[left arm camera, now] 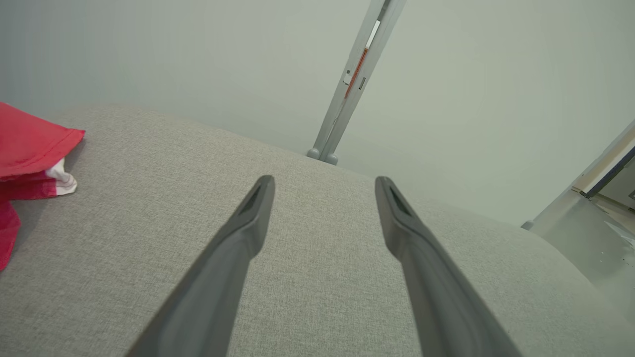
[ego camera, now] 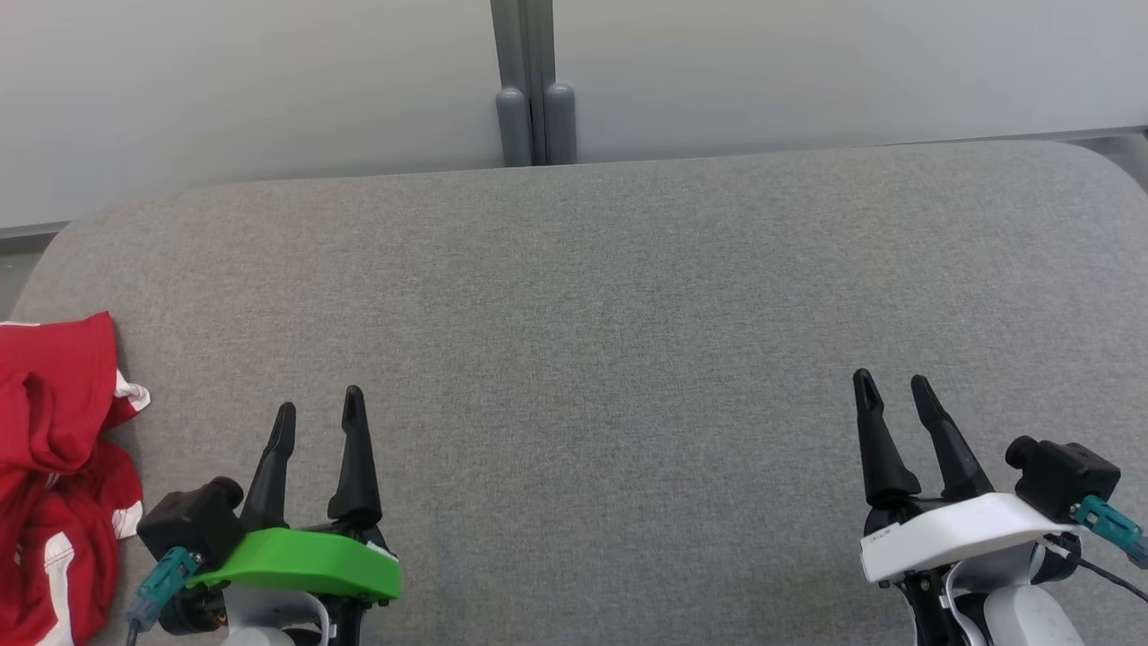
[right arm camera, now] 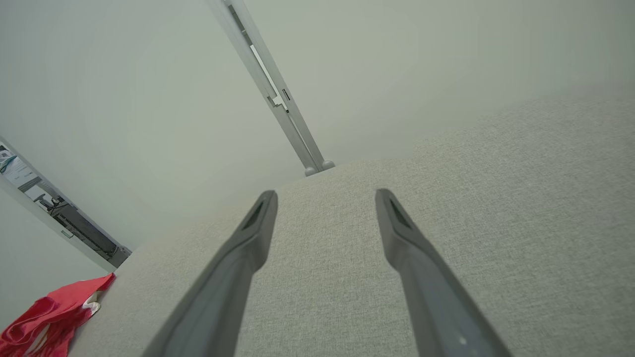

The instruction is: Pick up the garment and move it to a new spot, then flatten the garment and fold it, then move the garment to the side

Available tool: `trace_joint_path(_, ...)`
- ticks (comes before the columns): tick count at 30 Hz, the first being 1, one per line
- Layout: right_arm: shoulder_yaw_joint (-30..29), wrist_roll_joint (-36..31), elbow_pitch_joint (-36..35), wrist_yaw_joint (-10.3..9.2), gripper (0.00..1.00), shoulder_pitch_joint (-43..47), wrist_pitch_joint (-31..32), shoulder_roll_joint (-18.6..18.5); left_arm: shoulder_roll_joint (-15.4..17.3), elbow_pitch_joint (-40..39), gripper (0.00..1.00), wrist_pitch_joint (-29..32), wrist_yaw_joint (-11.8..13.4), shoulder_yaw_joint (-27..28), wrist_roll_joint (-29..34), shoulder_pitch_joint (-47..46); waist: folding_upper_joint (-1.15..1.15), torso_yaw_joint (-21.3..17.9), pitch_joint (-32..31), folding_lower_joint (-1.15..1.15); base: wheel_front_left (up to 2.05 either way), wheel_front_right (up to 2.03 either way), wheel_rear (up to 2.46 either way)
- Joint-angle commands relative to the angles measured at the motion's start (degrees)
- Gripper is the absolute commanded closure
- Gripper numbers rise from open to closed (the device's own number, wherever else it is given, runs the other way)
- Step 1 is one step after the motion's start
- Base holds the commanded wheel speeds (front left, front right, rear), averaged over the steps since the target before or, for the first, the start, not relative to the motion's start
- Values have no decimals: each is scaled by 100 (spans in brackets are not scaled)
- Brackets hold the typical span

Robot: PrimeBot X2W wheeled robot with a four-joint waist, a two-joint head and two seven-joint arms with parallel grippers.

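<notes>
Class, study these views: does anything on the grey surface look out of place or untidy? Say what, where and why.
The red garment lies crumpled in a heap at the left edge of the grey surface, beside the left gripper, folds bunched and white trim poking out. Nothing else looks odd.

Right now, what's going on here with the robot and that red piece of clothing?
Nothing is being handled at the moment. The red garment lies crumpled at the left edge of the grey padded surface, not yet flattened or folded. The left gripper and the right gripper are both open and empty over the surface, the left one near the garment but apart from it.
</notes>
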Motion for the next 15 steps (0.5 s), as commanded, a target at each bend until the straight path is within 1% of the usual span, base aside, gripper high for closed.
trace_joint_path(1, 16, -178, -101, 2, 0, -1, -65, -39, 62, -94, 0, -70, 45, -37, 219, -8, 0, 0, 4, 0, 0, 0, 0)
trace_joint_path(15, 59, -1038, -278, 2, 0, 55, -266, -44, 110, -228, 0, -268, 185, -277, 1008, -33, 0, 9, 60, 0, 0, 0, 0)
